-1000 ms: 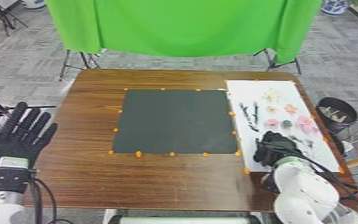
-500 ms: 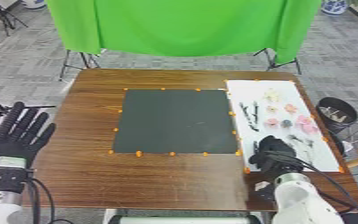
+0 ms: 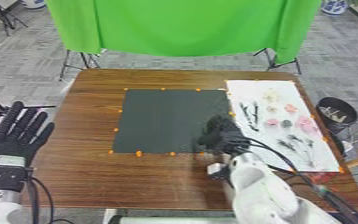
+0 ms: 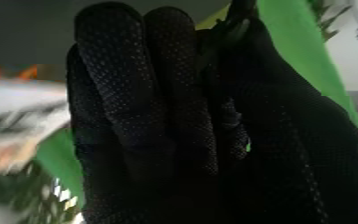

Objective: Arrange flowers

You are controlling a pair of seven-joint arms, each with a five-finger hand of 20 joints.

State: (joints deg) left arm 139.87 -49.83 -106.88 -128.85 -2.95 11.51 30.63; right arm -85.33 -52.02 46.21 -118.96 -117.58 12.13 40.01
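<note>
"Flowers (image 3: 304, 121): where do they lie, and what is my place among them?"

"Let us read left to right. My left hand (image 3: 11, 135) is at the table's (image 3: 78, 140) left side, its fingers straight and spread, holding nothing. Next comes the dark mat (image 3: 158, 120), edged with orange dots (image 3: 138, 154)."

"And my right hand?"

"It is over the mat's near right corner, close to the white sheet (image 3: 255, 90). Whether it is open or pinching a stem, I cannot tell."

"What does the sheet bear?"

"Dark stems (image 3: 253, 111) along its left side; then pale and pink flowers, with a small grey-green one (image 3: 286, 123) among them. Thin dark sprigs (image 3: 304, 150) lie nearer me, towards the right. Beyond the sheet's right edge stands a bin (image 3: 338, 111)."

"How far along is the work, then?"

"Barely begun, I judge. Every flower I can make out is loose on the sheet, the pieces apart from one another. What is left is nearly all of it: stems, sprigs and flowers to be carried across, presumably to the mat, and composed into one arrangement."
</note>
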